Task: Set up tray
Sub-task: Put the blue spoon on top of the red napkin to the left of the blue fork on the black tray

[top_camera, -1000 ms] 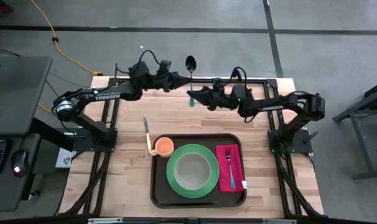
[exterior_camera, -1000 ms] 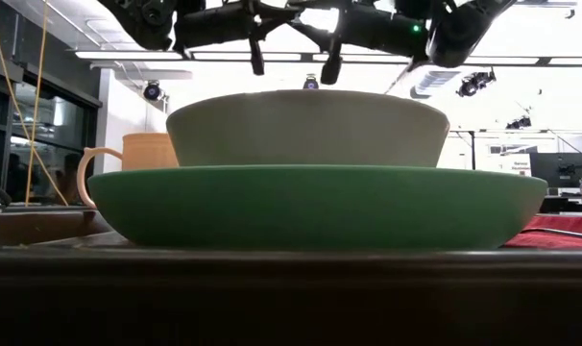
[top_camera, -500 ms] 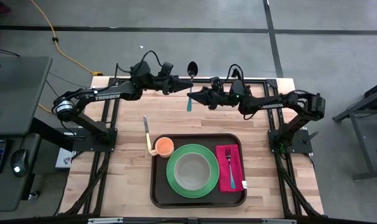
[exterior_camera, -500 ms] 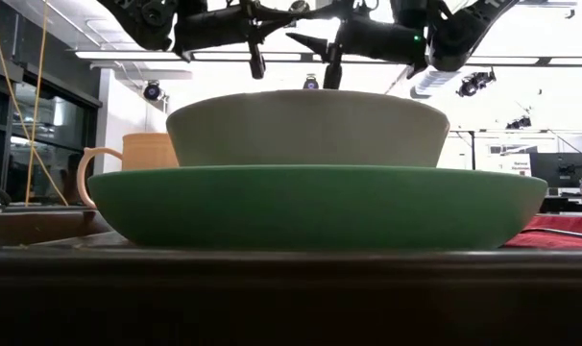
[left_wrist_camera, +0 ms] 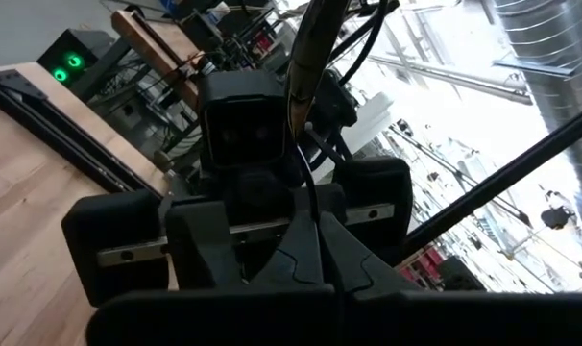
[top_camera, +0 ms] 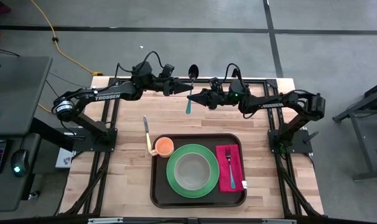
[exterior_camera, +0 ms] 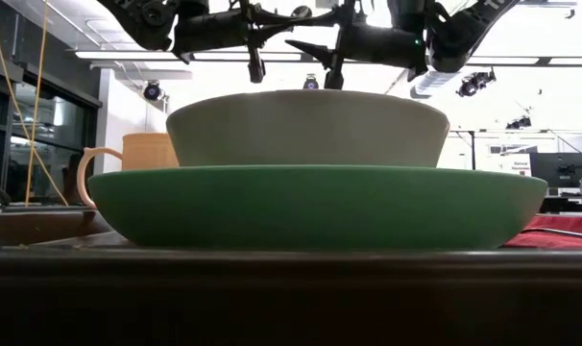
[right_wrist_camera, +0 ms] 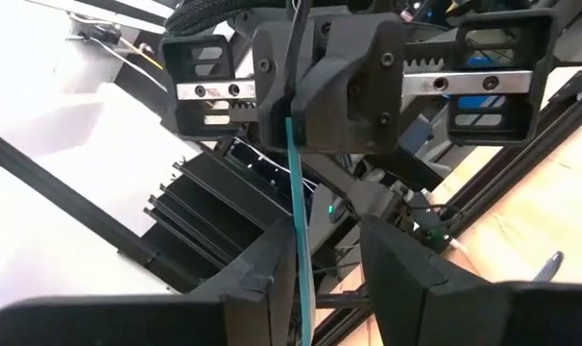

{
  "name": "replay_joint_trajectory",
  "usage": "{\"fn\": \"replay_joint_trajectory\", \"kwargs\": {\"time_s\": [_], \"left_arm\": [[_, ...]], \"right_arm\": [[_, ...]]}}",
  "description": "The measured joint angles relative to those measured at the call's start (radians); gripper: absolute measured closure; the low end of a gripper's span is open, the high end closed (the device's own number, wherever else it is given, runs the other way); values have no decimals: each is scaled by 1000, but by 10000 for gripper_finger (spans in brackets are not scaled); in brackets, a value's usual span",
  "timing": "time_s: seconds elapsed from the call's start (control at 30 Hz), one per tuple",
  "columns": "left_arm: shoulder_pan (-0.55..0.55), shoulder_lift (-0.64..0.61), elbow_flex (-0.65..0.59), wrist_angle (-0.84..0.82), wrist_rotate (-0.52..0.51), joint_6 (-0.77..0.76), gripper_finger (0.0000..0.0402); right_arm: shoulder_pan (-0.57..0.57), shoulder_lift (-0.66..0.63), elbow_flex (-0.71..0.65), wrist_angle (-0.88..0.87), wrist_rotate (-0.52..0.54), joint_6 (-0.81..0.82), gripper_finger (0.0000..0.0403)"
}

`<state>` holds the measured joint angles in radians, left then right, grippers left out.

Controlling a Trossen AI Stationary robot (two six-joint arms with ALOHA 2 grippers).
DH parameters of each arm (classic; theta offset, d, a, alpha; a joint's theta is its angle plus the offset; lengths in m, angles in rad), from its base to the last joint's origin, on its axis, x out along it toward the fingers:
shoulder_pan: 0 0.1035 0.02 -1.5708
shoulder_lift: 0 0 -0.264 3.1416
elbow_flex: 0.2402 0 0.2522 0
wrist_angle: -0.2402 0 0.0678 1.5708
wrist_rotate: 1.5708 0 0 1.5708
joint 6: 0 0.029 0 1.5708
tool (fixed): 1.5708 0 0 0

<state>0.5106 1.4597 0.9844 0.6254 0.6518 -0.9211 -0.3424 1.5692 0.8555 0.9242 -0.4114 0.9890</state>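
Observation:
A spoon with a dark bowl (top_camera: 193,70) and a teal handle (top_camera: 188,104) hangs high over the far middle of the table. My left gripper (top_camera: 186,88) reaches in from the left, shut on it. My right gripper (top_camera: 191,95) faces it from the right, open; in the right wrist view the teal handle (right_wrist_camera: 297,221) runs down past the inner side of one finger (right_wrist_camera: 272,274). On the near side lies the dark brown tray (top_camera: 160,193) with a green plate (top_camera: 173,182), a grey bowl (top_camera: 192,170), an orange cup (top_camera: 164,147) and a magenta napkin (top_camera: 224,152) with a fork (top_camera: 229,165). My left gripper pinches the spoon between its two fingers on the shaft just above the teal handle (right_wrist_camera: 293,113). The fingers come about level from the table's left and lie across the spoon. The spoon is lifted clear, bowl end up and handle hanging below. My right gripper has the handle beside one finger; whether it touches, I cannot tell.
A knife (top_camera: 147,132) lies on the bare wood left of the tray. In the low view the bowl (exterior_camera: 307,125) on the plate (exterior_camera: 310,207) fills the foreground, with both arms above. A desk with a mouse (top_camera: 17,163) stands off the table's left.
Both wrists have turned a little. The spoon has shifted slightly toward the table's near edge, still held clear of the table, and its teal handle end has swung a little to the left. My right gripper has come down a little.

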Motion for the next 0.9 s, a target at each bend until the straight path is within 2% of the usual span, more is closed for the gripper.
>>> {"fn": "replay_joint_trajectory", "kwargs": {"time_s": [0.27, 0.63, 0.9], "left_arm": [[0, 0, 0, -1, 0, 0, 392], [0, 0, 0, -30, -23, 16, 392], [0, 0, 0, -23, -61, 24, 392]], "right_arm": [[-2, -4, 0, -7, -5, 2, 305], [-30, -100, 0, -191, 2, -59, 305], [-28, -106, 0, -206, 30, -72, 305]]}}
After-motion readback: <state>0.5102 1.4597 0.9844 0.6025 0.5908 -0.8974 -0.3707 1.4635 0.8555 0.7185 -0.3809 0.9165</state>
